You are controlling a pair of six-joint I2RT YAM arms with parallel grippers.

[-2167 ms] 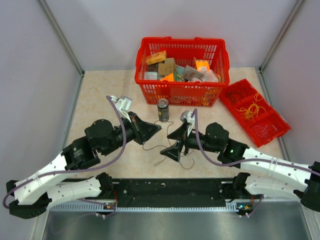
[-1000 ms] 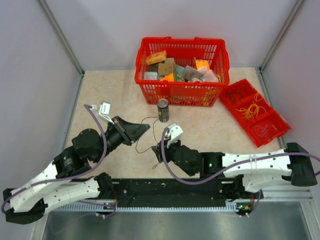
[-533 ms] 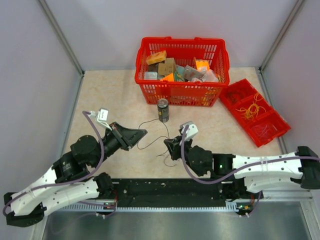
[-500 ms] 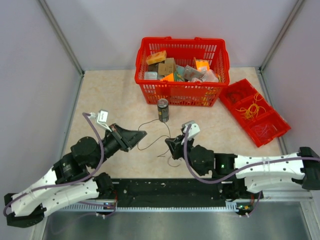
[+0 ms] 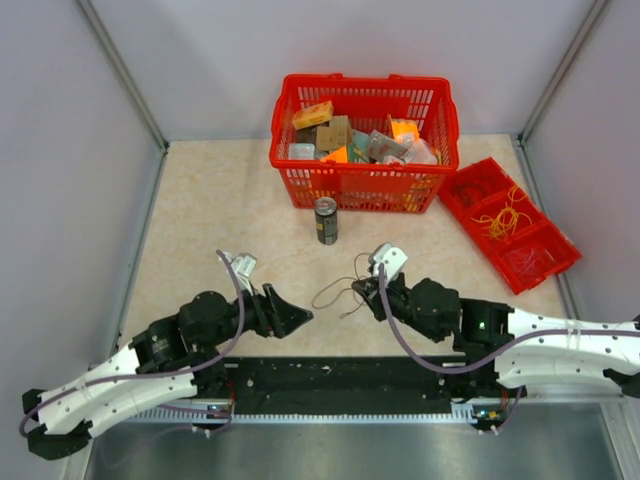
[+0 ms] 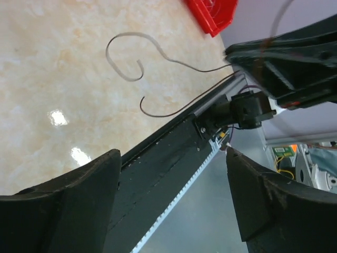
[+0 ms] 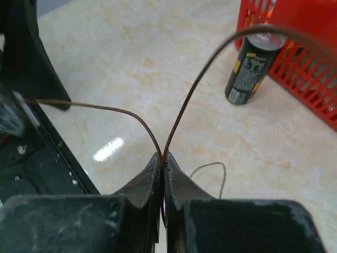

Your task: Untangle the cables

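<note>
My right gripper [image 7: 163, 157] is shut on a thin dark brown cable [image 7: 184, 105]; two strands of it arch up from the tips. Another strand of the same cable [image 7: 217, 167] hangs just beyond. From above, the right gripper [image 5: 361, 297] sits right of the dark cable [image 5: 326, 293]. My left gripper [image 5: 300, 318] is left of it, open and holding nothing. In the left wrist view, the left gripper [image 6: 172, 154] hangs over the black rail, with the curly dark cable hanging from the right gripper ahead.
A black drink can [image 5: 326, 220] stands beyond the cable, in front of a red basket [image 5: 365, 190] full of packets. A red tray [image 5: 545, 265] at the right holds yellow-orange wires [image 5: 503, 218]. A black rail [image 5: 340, 375] runs along the near edge.
My left gripper has opened, let go of the cable and drawn back toward the near edge. My right gripper has moved slightly right and closed on the dark cable.
</note>
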